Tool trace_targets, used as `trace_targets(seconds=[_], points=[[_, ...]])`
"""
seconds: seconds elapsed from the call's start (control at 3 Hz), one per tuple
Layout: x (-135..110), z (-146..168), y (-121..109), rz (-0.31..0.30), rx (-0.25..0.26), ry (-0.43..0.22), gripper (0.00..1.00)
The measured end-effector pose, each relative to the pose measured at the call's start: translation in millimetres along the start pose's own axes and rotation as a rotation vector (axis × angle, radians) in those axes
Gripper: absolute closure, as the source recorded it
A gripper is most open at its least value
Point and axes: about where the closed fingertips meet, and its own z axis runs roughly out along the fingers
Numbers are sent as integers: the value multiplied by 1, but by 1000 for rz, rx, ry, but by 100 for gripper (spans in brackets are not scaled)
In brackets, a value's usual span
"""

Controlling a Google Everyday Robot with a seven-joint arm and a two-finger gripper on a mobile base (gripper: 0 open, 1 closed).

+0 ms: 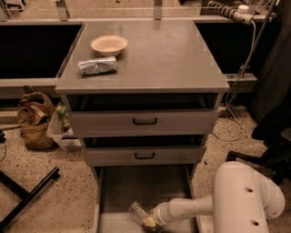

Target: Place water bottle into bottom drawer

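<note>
A: Three drawers in the cabinet. Which one stands out?

B: The bottom drawer (132, 186). It is pulled far out toward the camera, with its flat grey floor laid bare.

A: And the gripper?

B: The gripper (146, 221) is low inside that drawer, at its near end, on a white arm (191, 208) reaching in from the right. The yellowish fingers (149, 223) look clamped on one end of the water bottle (136, 210).

A: How does the bottle lie?

B: Tilted, with its free end pointing up and to the left over the drawer floor. I cannot tell whether it touches the floor.

A: What is just behind it?

B: The middle drawer (144, 155) and, above it, the top drawer (144, 121). Each has a black handle and a dark gap along its top.

A: On the worktop (168, 54)?

B: A silvery snack packet (97, 66) lies on its side near the left edge, toward the front-left corner. A pale bowl (109, 44) sits upright just behind it, nearer the back edge. The two are close but apart.

A: And on the floor?

B: A brown bag (34, 119) lies left of the cabinet, with a clear bin (58, 133) between them. At the far right, beyond the back-right corner, a white device with a coiled cord sits on a ledge above the floor.
</note>
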Motion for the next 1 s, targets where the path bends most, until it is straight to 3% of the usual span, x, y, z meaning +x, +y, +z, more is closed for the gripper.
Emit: trace_targets(seconds=[0.33,1.0], points=[[0,0,0,0,0,0,82],[0,0,0,0,0,0,34]])
